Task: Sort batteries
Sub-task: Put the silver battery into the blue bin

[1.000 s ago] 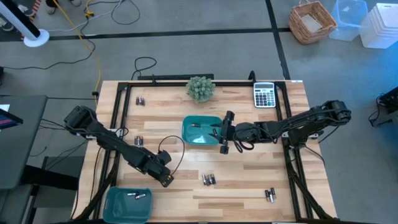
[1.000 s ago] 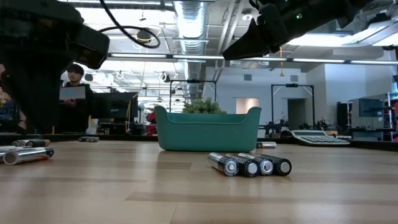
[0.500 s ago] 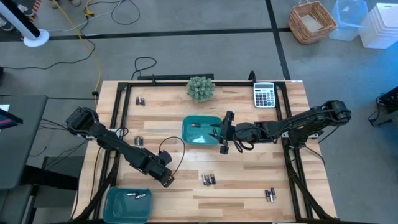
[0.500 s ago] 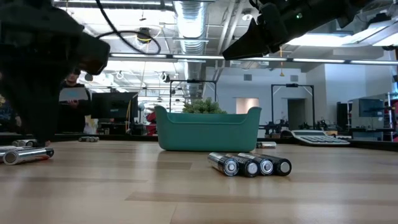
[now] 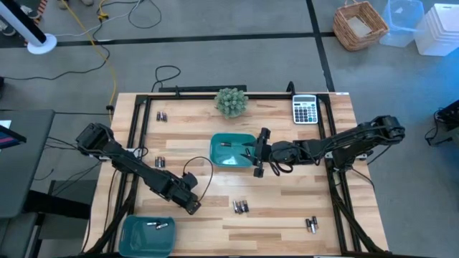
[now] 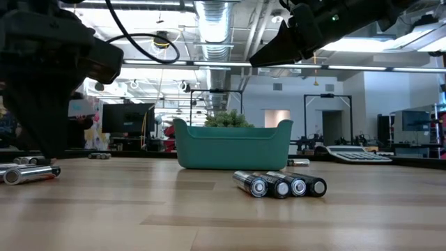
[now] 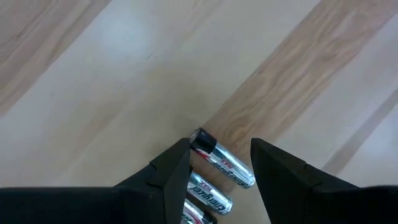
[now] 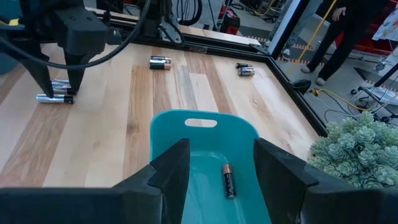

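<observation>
**Left gripper straddling a battery pair; right gripper over the central tray**

Nearest the table's front edge, the left gripper (image 7: 219,163) stands with open jaws around silver batteries (image 7: 221,167) lying side by side; closing may catch two cells, or nudge one rolling. Their label print is readable. Loose cells (image 5: 240,206) lie mid-table. Farther on, the right gripper (image 8: 216,163), open and empty, hovers above the teal tray (image 8: 168,127) holding one battery (image 8: 228,180). The calculator (image 5: 305,110) keys are unreadable.

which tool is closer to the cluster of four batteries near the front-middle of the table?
Left. The left tool sits just left of the four batteries; the right tool hovers farther back, at the central teal tray.
</observation>
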Controlling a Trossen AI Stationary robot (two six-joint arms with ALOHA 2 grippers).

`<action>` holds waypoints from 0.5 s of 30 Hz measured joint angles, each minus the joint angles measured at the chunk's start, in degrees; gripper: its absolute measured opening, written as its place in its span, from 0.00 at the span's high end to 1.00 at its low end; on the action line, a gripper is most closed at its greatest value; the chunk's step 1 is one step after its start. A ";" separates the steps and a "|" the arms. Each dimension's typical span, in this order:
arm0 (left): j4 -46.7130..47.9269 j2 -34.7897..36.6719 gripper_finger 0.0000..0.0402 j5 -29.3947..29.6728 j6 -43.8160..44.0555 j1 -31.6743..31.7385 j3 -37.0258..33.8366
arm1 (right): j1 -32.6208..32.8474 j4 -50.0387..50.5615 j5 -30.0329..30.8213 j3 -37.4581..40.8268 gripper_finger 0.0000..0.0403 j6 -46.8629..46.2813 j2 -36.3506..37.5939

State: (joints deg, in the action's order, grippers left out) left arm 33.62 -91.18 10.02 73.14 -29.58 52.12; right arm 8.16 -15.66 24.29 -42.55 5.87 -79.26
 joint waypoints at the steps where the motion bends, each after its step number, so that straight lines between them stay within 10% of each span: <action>1: -0.11 -0.24 0.59 0.02 0.00 0.00 0.00 | 0.00 0.00 0.00 0.00 0.52 0.00 0.00; 15: -0.34 -0.85 0.59 -0.40 -0.22 0.02 0.00 | 0.00 0.07 0.00 -0.02 0.52 0.04 0.00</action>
State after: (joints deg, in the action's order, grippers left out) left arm 33.28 -92.03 9.62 72.93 -29.56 52.12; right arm 8.16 -15.59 24.29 -42.57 5.91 -79.26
